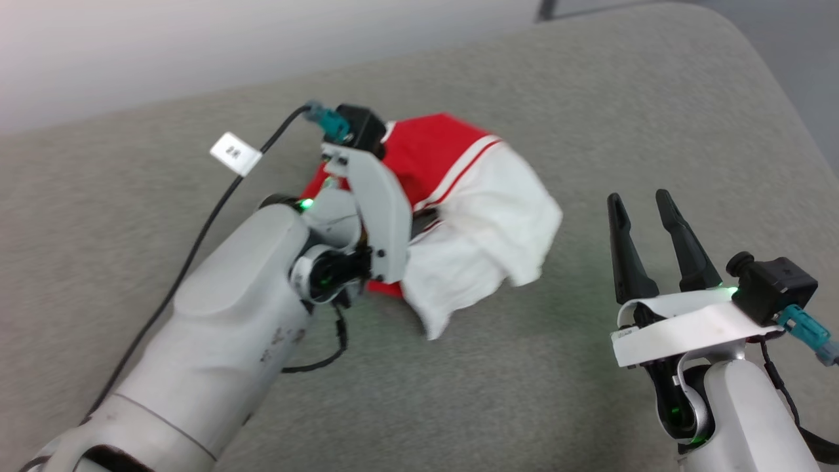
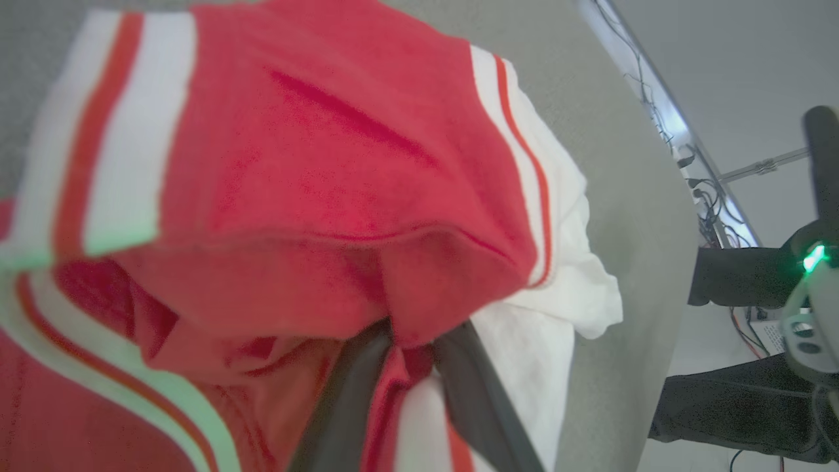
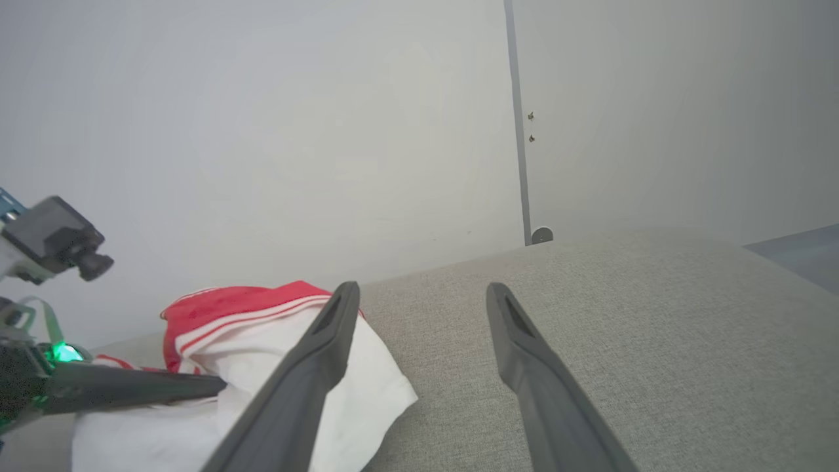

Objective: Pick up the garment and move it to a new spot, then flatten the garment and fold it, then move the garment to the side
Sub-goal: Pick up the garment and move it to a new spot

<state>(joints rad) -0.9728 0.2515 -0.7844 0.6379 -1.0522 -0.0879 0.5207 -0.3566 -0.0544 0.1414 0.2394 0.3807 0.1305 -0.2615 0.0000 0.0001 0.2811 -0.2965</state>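
Note:
The garment (image 1: 459, 196), red with white sleeves and red-and-white striped trim, lies bunched on the grey padded table (image 1: 590, 98). My left gripper (image 2: 413, 351) is shut on a fold of its red cloth, which the left wrist view shows pinched between the two dark fingers (image 2: 341, 406). In the head view the left wrist hides those fingers. To the garment's right my right gripper (image 1: 641, 202) stands open and apart from the cloth, with nothing between its fingers. The right wrist view shows the garment (image 3: 262, 341) low at the left, behind the right gripper (image 3: 423, 292), and a left finger (image 3: 131, 388) reaching into the cloth.
A black cable (image 1: 216, 216) with a white tag (image 1: 234, 153) runs along my left arm. The table's rounded far-right corner (image 1: 754, 52) drops to the floor. A pale wall (image 3: 262, 131) rises behind the table. Bare grey surface lies in front of and to the right of the garment.

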